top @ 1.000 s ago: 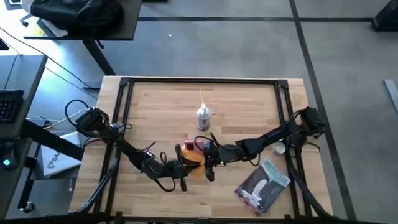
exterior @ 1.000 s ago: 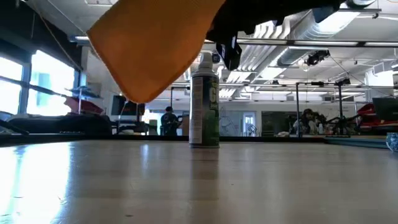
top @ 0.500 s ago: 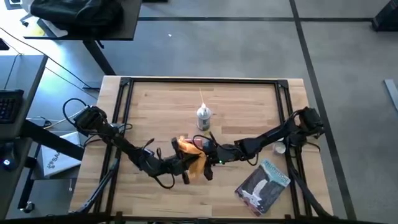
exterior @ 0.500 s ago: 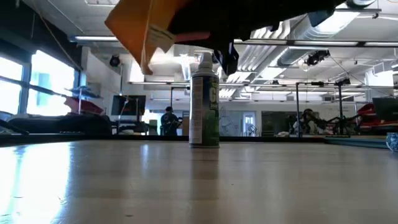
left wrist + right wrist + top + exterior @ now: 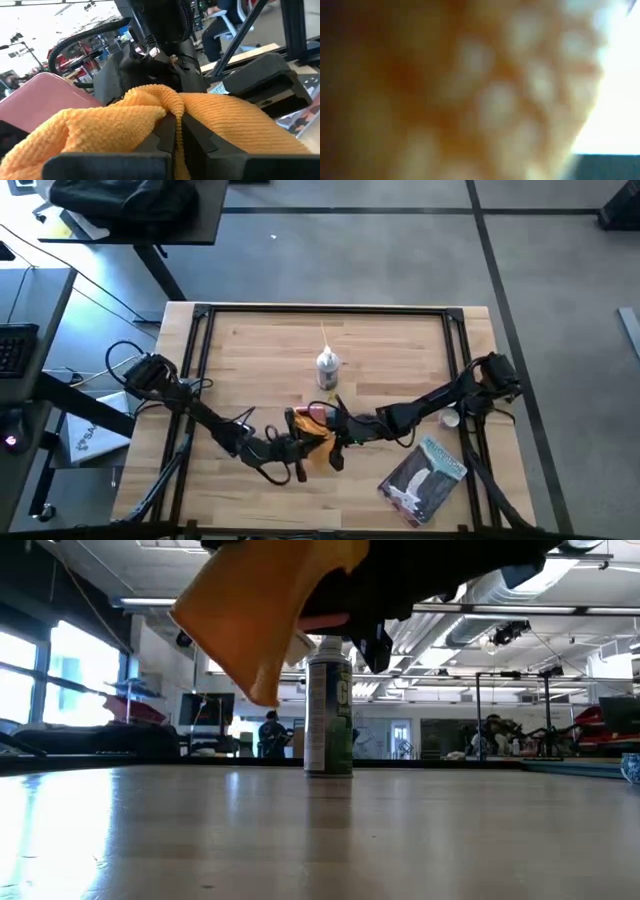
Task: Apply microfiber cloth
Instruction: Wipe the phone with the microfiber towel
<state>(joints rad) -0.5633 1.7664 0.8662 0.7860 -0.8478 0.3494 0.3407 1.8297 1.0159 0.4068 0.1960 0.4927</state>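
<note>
Change: over the last second the cloth [image 5: 311, 432] rose, then dropped again; in the low view it hangs clear of the table [image 5: 260, 350], in front of the spray can [image 5: 328, 705].
Left hand [image 5: 292, 448]: clamped on a fold of the cloth, seen in its wrist view.
Right hand [image 5: 335, 430]: pressed against the cloth; its wrist view shows only orange fabric, so its grip cannot be told.
Meaning: wiping appears under way on a pink-backed item [image 5: 47, 100], probably the phone.
Table: pale wood; a printed packet [image 5: 424, 475] lies near the right front corner.
Room: open workshop, people seated far behind.
</note>
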